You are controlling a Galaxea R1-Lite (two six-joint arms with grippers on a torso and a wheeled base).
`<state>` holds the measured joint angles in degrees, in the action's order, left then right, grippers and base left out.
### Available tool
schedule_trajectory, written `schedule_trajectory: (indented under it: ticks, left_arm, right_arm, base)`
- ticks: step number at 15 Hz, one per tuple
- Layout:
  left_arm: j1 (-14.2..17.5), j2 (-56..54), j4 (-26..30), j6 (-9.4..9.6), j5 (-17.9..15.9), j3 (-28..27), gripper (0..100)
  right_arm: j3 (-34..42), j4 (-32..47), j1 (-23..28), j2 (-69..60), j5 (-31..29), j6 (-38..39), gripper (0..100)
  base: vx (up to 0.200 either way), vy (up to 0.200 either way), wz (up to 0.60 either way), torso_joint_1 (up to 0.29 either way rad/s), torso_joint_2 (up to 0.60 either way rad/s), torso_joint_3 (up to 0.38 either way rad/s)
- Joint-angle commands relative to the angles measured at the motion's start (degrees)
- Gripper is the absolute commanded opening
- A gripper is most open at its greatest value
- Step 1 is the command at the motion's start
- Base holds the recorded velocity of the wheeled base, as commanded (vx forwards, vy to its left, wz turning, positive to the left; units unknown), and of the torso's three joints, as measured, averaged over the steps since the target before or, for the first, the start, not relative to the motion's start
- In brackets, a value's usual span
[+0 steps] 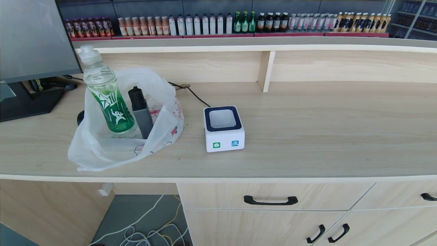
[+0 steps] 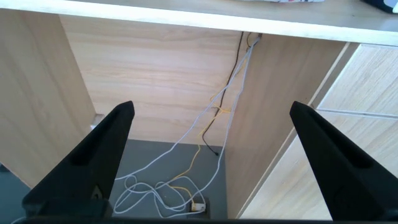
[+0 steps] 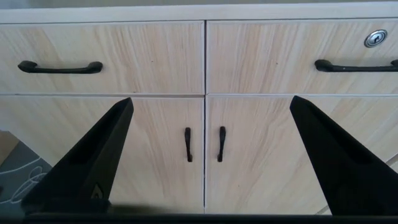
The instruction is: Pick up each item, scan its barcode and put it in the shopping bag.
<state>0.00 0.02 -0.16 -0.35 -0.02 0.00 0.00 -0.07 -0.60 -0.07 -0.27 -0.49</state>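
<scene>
While upright in one bag (image 1: 99, 155), two bottles (image 1: 110, 102) (image 1: 141, 114)

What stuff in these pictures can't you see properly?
1. Head view: the bottoms of the green bottle and the dark bottle are veiled by the shopping bag.
2. Head view: a black thing behind the bag is mostly hidden by it.
3. Head view: the monitor is cut off by the picture's edge.
4. Head view: labels on the shelf bottles are too small to read.
</scene>
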Motion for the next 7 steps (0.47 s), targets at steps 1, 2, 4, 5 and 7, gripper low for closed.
schedule_trajectory:
  ticks: [1, 2, 4, 5, 7]
  left_arm:
    - [0.0, 0.0, 0.0, 0.00, 0.0, 0.0, 100]
    - [0.0, 0.0, 0.0, 0.00, 0.0, 0.0, 100]
    - [0.0, 0.0, 0.0, 0.00, 0.0, 0.0, 100]
    - [0.0, 0.0, 0.0, 0.00, 0.0, 0.0, 100]
    - [0.0, 0.0, 0.0, 0.44, 0.0, 0.0, 100]
  right_arm:
    - [0.0, 0.0, 0.1, 0.1, 0.0, -0.1, 100]
    - [0.0, 0.0, 0.1, 0.1, 0.0, -0.1, 100]
    - [0.0, 0.0, 0.1, 0.1, 0.0, 0.0, 100]
    - [0.0, 0.0, 0.1, 0.1, 0.0, 0.0, 100]
    - [0.0, 0.1, 0.1, 0.1, 0.0, 0.0, 100]
  base:
    - [0.000, 0.000, 0.00, 0.000, 0.00, 0.000]
    - [0.000, 0.000, 0.00, 0.000, 0.00, 0.000]
    - [0.000, 0.000, 0.00, 0.000, 0.00, 0.000]
    - [0.000, 0.000, 0.00, 0.000, 0.00, 0.000]
    - [0.000, 0.000, 0.00, 0.000, 0.00, 0.000]
